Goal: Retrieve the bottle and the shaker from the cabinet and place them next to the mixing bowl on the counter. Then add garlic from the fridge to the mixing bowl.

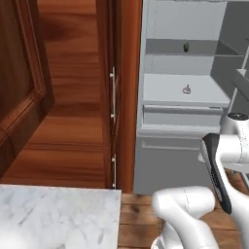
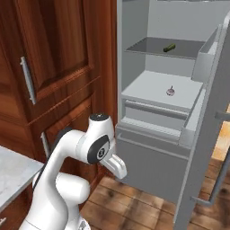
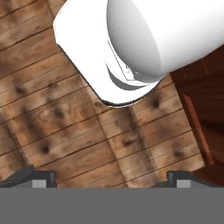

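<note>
now fridge (image 2: 157,148) stands open facing base; garlic (image 2: 170,91) sits alone on middle shelf, ready for pickup; gripper (image 3: 109,181) tucked low, pointing at wood floor (image 3: 65,131), fingers wide apart, empty; arm folded, likely for driving.

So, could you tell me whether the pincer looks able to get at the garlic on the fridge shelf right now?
Probably not yet: the fridge stands open, the garlic unblocked, but the open pincer points at the floor, low and short of the shelf.

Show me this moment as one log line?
fridge: open | garlic: on shelf | gripper: open, empty, facing floor
</note>
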You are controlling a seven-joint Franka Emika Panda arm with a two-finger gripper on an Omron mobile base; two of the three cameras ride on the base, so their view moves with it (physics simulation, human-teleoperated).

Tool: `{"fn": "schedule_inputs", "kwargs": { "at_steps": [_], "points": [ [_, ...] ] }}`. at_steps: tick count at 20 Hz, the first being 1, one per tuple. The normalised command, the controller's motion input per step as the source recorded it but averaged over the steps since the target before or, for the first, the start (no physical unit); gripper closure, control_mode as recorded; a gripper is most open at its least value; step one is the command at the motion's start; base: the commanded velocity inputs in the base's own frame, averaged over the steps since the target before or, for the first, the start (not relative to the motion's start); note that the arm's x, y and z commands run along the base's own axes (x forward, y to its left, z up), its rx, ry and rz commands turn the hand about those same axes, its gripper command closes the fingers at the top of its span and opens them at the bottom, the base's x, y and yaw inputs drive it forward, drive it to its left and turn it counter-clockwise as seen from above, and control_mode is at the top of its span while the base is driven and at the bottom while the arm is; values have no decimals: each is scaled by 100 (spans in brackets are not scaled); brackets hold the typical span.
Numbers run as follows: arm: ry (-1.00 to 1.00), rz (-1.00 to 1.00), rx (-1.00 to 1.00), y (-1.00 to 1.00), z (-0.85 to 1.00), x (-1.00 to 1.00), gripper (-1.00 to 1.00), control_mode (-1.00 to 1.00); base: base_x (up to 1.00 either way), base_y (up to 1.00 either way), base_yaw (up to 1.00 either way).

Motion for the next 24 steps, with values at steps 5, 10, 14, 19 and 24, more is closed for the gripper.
{"fn": "schedule_inputs", "kwargs": {
  "at_steps": [5, 10, 14, 19, 24],
  "points": [
    [0, 0, 0, 0, 0, 0, -100, 100, 83, -11, 0],
    [0, 0, 0, 0, 0, 0, -100, 100, 72, -5, -7],
    [0, 0, 0, 0, 0, 0, -100, 100, 8, 0, 0],
    [0, 0, 0, 0, 0, 0, -100, 100, 12, 0, 0],
    [0, 0, 0, 0, 0, 0, -100, 100, 53, 0, 0]
  ]
}}
